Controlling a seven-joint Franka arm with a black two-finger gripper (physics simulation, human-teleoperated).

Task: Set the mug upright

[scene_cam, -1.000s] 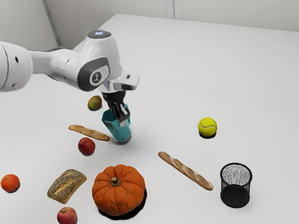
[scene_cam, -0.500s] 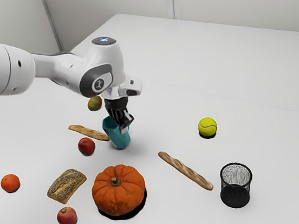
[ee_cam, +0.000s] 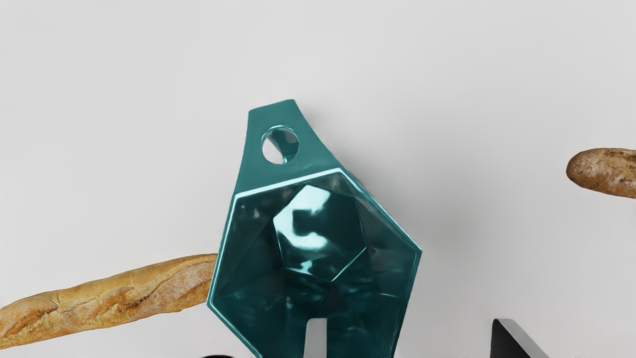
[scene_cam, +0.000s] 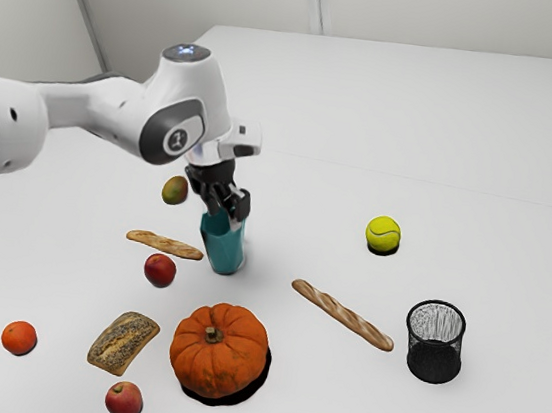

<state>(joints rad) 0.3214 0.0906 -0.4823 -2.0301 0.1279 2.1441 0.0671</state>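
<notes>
So the mug (scene_cam: 224, 251) is standing roughly upright on the table (scene_cam: 304, 220), near a baguette (scene_cam: 164, 244), and it's looking pretty slick: glossy teal, faceted sides, angular rim, round-holed handle. The gripper (scene_cam: 227, 215) is holding its fingers wide apart, one over the mouth.

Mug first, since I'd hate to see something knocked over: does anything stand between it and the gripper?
Nothing visible does: the gripper has one fingertip at the opening of the mug, the other outside its rim. The closest baguette lies off toward the exterior view's left.
</notes>
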